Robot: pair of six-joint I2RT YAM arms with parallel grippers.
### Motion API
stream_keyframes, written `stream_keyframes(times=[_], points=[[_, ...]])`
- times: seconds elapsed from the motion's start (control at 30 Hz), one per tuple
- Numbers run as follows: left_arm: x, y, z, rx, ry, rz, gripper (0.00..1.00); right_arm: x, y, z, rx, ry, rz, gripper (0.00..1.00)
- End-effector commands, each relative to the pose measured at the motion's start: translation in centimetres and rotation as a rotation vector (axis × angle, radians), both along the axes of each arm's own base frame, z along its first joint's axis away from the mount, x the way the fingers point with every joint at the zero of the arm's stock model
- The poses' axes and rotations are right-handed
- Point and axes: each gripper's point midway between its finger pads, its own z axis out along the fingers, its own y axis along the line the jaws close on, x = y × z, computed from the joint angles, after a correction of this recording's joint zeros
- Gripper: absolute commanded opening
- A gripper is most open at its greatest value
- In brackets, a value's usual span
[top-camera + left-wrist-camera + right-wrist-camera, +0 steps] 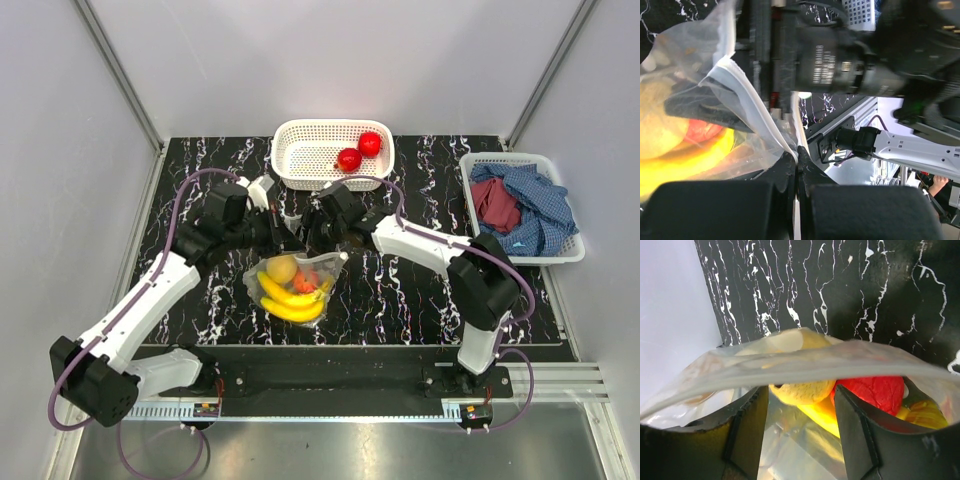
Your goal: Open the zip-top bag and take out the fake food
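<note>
Two fingers [780, 172] of the left gripper [797, 156] are pressed tight together, pinching the white zip strip at one end of the zip-top bag [747, 102]. The right gripper [801, 402] has its fingers [747, 430] spread wide at the bag's open mouth, and the clear rim runs across in front of them; nothing is gripped between them. Inside the bag lies the fake food: a yellow-orange round fruit [800, 389], a red piece [872, 392] beside it and a yellow banana bunch [290, 303] lowest. The bag hangs between the two grippers over the middle of the black marbled table [400, 300]. At the middle of the far edge stands a white basket [330, 125] holding two red fruits [349, 159]. A second basket [565, 255] with red and blue cloths [535, 205] sits at the right edge.
</note>
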Motion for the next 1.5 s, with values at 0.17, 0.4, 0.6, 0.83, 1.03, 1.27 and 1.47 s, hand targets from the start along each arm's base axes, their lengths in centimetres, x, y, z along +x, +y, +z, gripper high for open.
stream_keyframes(times=[0.17,0.4,0.6,0.83,1.03,1.27,1.47], points=[[0.6,-1.6,1.2,-0.057,-0.071,-0.080,0.00,0.4,2.2,-0.8,0.073,-0.033,0.022,0.43],[-0.2,-1.3,0.3,-0.054,-0.057,-0.085,0.00,1.6,2.2,0.3,0.067,-0.096,0.010,0.24],[-0.5,-1.1,0.4,-0.059,-0.064,-0.085,0.00,1.8,2.1,0.2,0.052,-0.115,0.011,0.14],[-0.7,-0.9,0.6,-0.060,-0.075,-0.071,0.00,1.7,2.0,1.4,0.040,-0.188,0.065,0.00],[-0.4,-0.1,0.1,-0.034,-0.079,-0.018,0.00,0.6,0.9,5.1,0.031,-0.286,0.113,0.00],[0.2,0.1,0.0,-0.018,-0.079,0.008,0.00,-1.0,-0.8,8.7,0.023,-0.365,0.124,0.00],[-0.1,0.0,0.0,-0.023,-0.073,-0.007,0.00,-1.6,0.3,6.2,0.021,-0.276,0.174,0.14]])
